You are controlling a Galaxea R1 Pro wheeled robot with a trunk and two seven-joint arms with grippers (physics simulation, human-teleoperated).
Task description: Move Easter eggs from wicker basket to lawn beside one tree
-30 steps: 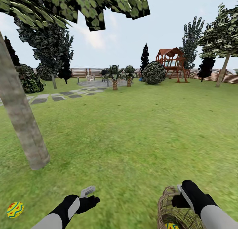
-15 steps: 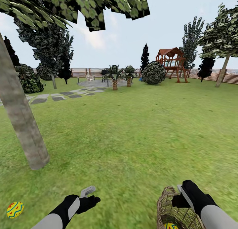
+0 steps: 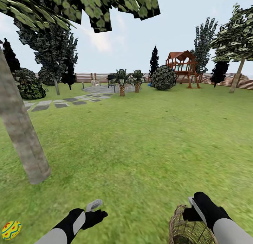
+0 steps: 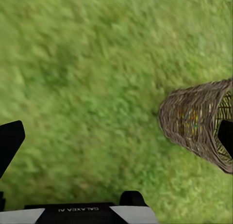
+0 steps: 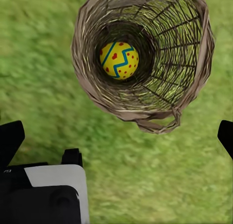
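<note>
A: Basket contents? Wicker basket (image 5: 145, 59) stands on the lawn (image 3: 140, 142); right wrist view shows one Easter egg (image 5: 119, 60) at its bottom.

B: Second egg (image 3: 11, 230) lies on the grass near the tree (image 3: 21, 131).

A: Right gripper (image 5: 116, 136) hangs over the basket rim, fingers wide apart, empty.

B: Left gripper (image 4: 116, 136) low over bare grass, also spread; its camera shows the basket's outer wall (image 4: 194, 122).
</note>
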